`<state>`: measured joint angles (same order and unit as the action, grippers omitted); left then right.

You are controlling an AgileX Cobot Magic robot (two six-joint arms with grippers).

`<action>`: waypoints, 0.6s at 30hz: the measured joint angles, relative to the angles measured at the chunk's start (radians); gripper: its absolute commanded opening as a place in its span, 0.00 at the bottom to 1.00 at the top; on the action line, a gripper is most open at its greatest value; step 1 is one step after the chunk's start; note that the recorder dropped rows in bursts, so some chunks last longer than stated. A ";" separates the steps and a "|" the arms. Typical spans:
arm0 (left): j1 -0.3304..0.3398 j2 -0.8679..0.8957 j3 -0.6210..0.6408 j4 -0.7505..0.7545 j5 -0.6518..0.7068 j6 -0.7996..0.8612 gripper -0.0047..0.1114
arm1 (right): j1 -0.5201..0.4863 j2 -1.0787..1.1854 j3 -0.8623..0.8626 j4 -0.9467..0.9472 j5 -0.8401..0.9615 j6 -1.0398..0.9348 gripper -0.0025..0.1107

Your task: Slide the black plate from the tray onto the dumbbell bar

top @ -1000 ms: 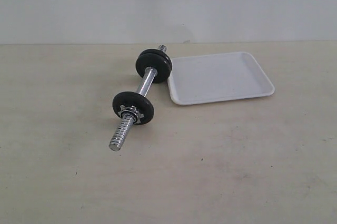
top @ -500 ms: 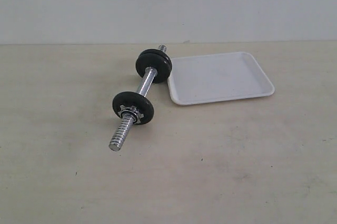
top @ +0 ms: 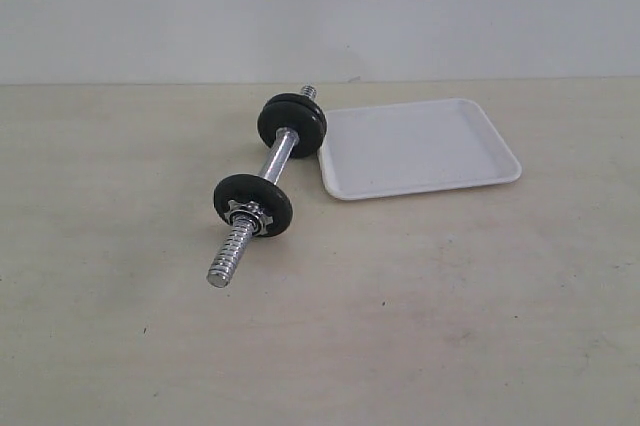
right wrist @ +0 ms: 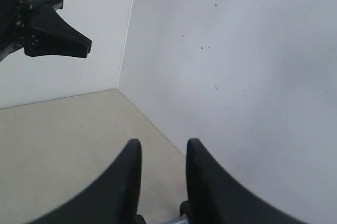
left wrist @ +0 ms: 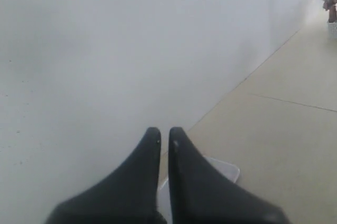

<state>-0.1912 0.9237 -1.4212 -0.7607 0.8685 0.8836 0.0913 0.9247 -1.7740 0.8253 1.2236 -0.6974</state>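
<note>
Dumbbell bar [top: 278, 158] lies on the bench [top: 450, 326] just beside the tray [top: 420, 146]. One black plate [top: 252, 204] sits near its front end, and seemingly two far plates [top: 292, 124] by the tray. Left hand [left wrist: 164, 132] pinched closed, gripping nothing; right hand [right wrist: 163, 148] slightly parted, gripping nothing.

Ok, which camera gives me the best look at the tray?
The exterior view: the whole tray shows, rim and all. The left wrist view catches only one white corner behind the left gripper; the right wrist view shows none of it.
</note>
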 measured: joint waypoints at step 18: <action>0.000 -0.682 0.436 0.206 -0.318 -0.099 0.08 | 0.000 -0.274 0.013 -0.136 0.000 -0.177 0.09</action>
<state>-0.1912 0.2415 -0.9848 -0.5543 0.5502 0.7845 0.0913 0.6511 -1.7607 0.6891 1.2236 -0.8745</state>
